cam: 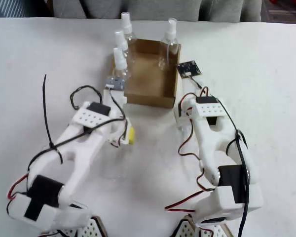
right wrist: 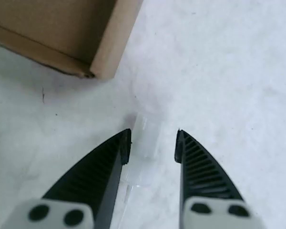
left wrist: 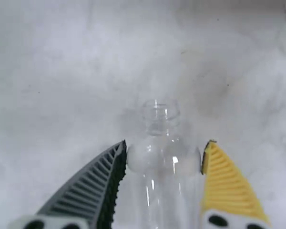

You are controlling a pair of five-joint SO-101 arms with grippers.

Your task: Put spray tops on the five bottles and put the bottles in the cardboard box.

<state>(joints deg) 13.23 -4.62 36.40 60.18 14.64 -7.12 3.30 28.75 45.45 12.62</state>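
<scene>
Cardboard box (cam: 149, 98) at table (cam: 266, 59) centre, four spray-topped bottles (cam: 120, 59) upright along its walls, inside or outside unclear. Left gripper (left wrist: 165, 145) clamped on shoulders of clear uncapped bottle (left wrist: 160, 164), just in front of the box, neck open, see-through. Right gripper (right wrist: 152, 138) spread beside box corner, fingers either side of a small clear piece (right wrist: 145, 143) lying on table.

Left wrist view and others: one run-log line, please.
left gripper: shut on capless bottle | right gripper: open near cardboard box corner
</scene>
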